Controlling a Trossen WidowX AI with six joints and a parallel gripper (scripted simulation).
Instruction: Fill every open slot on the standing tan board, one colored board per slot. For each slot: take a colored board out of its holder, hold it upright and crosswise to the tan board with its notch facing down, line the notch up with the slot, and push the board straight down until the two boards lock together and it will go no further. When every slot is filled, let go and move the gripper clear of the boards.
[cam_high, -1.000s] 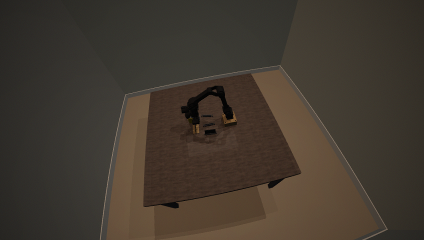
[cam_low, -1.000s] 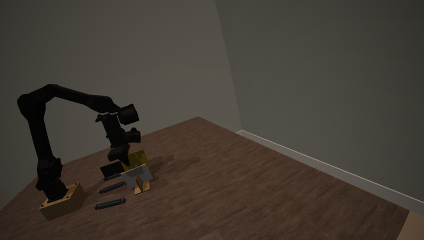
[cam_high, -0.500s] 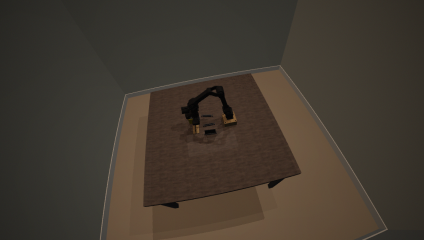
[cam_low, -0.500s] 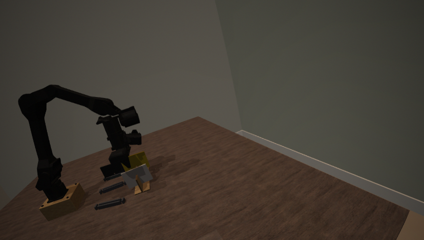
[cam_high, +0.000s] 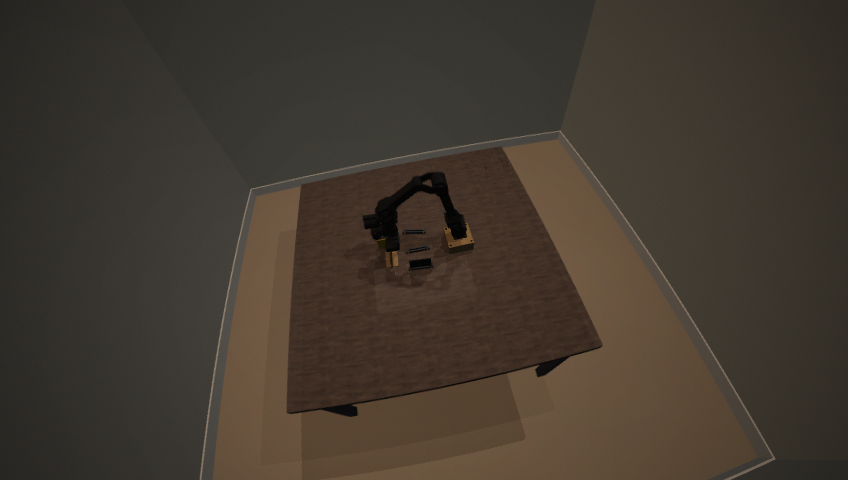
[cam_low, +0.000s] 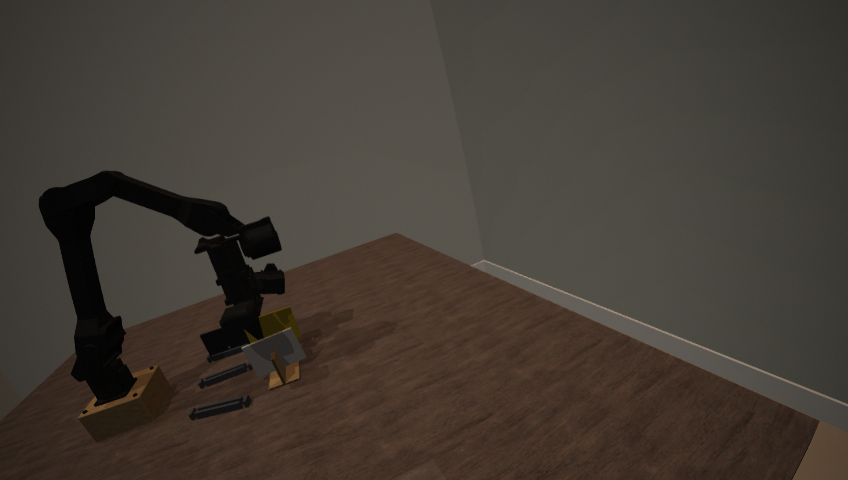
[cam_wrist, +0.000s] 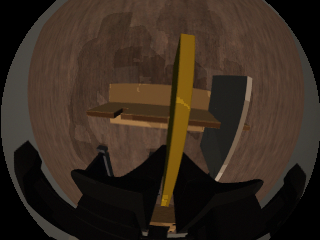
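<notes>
A black robot arm (cam_high: 409, 193) (cam_low: 155, 202), rising from its wooden base (cam_high: 461, 244) (cam_low: 124, 421), arches over the surface (cam_high: 442, 333) (cam_low: 476, 380) with its forearm sloping down and its wrist bent steeply downward. Its gripper (cam_low: 251, 333) (cam_wrist: 168, 150) clasps a yellow board (cam_low: 285, 324) (cam_wrist: 181, 110), upright and crosswise above the standing tan board (cam_low: 277, 367) (cam_wrist: 150, 113), beside a gray-white board (cam_low: 278, 350) (cam_wrist: 229, 115) set crosswise on it. Whether the yellow board is fully seated cannot be told.

The lower edge of the yellow board (cam_low: 279, 321) (cam_wrist: 182, 105) and its notch cannot be verified; the gray-white board (cam_low: 279, 350) obscures part of it in the exterior view. In the wrist view, the fingers are cut off by the lower edge. Seating depth is undetermined.
</notes>
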